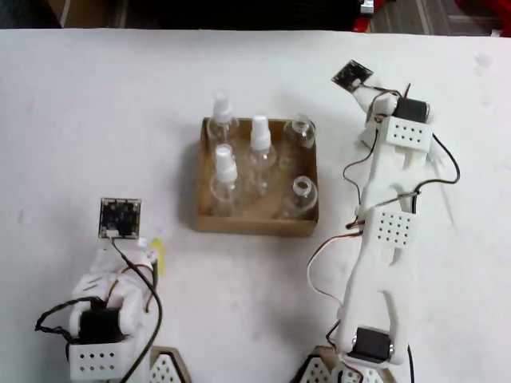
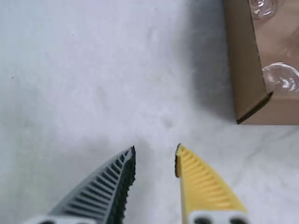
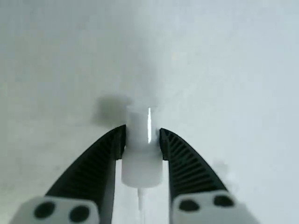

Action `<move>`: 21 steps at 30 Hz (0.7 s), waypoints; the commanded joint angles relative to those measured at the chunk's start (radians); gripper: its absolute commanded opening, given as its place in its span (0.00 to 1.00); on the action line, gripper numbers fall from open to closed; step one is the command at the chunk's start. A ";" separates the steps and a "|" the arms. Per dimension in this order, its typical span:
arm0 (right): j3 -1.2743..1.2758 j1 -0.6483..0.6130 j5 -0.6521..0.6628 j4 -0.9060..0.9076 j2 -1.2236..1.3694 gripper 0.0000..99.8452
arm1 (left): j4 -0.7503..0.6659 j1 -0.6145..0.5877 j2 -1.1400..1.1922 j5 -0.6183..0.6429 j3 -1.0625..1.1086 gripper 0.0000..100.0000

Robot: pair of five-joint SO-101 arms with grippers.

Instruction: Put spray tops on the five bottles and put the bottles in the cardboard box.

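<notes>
You had the right arm's [image 1: 383, 231] jaws closed on a spray top [image 3: 142, 154], pinching its round white collar from both sides. Its thin tube [image 3: 139, 203] ran back between the jaws toward the wrist. That arm reached out over the table [image 1: 96, 120] past the far right corner of the cardboard box [image 1: 255, 225]. I could not tell whether the top was touching the table or just above it.

The left arm's [image 1: 104, 319] jaws stood open and empty over bare table, near the box's left side [image 2: 243, 60].

All five bottles were upright in the box. Three already wore tops [image 1: 222, 112] [image 1: 260, 134] [image 1: 225, 163], and the two on the right [image 1: 300, 128] [image 1: 303, 190] had open necks.

Here is what I judged could have gone wrong:

- **Tube direction:** The tube seemed to point back at the wrist rather than down. You would have needed to turn the top before it could enter a neck, and a smooth round collar could have slipped or twisted in the jaws during that turn.
- **Missing the neck:** The necks were narrow. A tube that caught the rim could have bent, or pushed the light bottle over.
- **Loose bottles:** Nothing steadied the bottles. They stood free and close together, so one knocked bottle could have toppled its neighbours.
- **Box sliding:** Pressing the top down could also have slid the box, since the left jaws held nothing.
</notes>
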 commanded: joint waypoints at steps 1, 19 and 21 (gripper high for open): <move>-0.032 -0.010 -0.054 0.136 -0.076 0.02 | -0.002 -0.005 -0.010 -0.011 -0.003 0.14; 0.341 0.002 -0.534 0.140 -0.736 0.02 | 0.003 -0.005 -0.010 -0.011 -0.003 0.14; 0.496 -0.007 -0.535 0.137 -0.877 0.02 | 0.003 -0.005 -0.010 -0.011 -0.003 0.14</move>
